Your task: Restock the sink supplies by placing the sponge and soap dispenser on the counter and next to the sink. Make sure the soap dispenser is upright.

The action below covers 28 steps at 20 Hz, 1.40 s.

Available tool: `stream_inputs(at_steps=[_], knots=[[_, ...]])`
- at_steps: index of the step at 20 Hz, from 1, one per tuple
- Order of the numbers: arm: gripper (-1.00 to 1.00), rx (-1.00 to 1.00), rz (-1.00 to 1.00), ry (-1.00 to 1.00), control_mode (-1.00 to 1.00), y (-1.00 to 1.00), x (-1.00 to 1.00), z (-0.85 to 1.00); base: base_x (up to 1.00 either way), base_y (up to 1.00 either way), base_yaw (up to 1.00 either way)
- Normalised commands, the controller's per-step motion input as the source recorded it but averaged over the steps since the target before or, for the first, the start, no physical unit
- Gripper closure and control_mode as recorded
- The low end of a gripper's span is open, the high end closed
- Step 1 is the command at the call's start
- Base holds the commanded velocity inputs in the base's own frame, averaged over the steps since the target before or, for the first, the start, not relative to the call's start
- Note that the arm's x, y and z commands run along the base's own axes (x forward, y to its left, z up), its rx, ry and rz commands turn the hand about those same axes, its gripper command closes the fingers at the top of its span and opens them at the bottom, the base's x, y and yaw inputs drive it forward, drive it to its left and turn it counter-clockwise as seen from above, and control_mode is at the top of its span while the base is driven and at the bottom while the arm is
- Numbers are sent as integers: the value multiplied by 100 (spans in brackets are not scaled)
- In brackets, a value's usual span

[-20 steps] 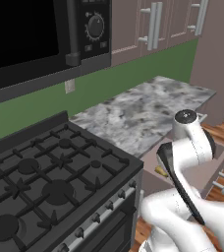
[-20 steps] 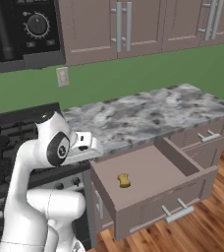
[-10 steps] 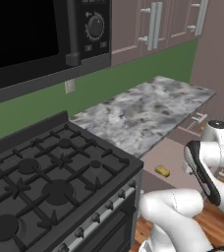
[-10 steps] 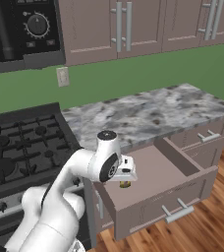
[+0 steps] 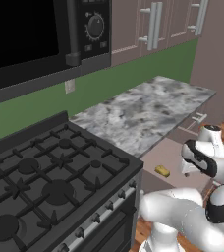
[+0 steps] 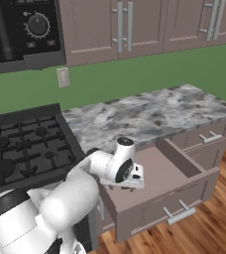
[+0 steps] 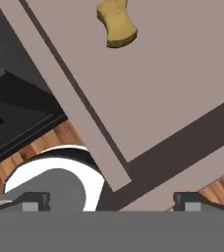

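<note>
Sponge [image 7: 116, 25], a small yellow-orange waisted block, lies on the floor of an open brown drawer [image 6: 177, 171] beneath the grey-and-white marbled stone counter [image 5: 143, 110], beside a black gas stove [image 5: 50, 177]. White arm's two-finger gripper [image 7: 111, 201] hangs above the drawer, jaws spread wide, grasping nothing, apart from the sponge.

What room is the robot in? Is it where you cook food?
Yes, it looks like a kitchen. There is a black gas stove, a microwave above it, and a marbled counter over an open drawer with a sponge inside.
</note>
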Motion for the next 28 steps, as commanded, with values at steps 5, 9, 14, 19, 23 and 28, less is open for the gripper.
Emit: stream_inputs(at_steps=[5,9,14,19,23,28], knots=[[-100,0,-8,15,-100,-4,53,-45,0,0,0],[-100,0,-3,4,-100,-27,6,-66,0,0,0],[-100,4,-1,2,-100,-47,-2,-43,0,0,0],[-100,7,-3,0,-100,-61,-30,-22,0,0,0],[-100,7,-8,0,-100,-51,-48,-8,0,0,0],[-100,7,-9,0,-100,-63,-72,-8,0,0,0]])
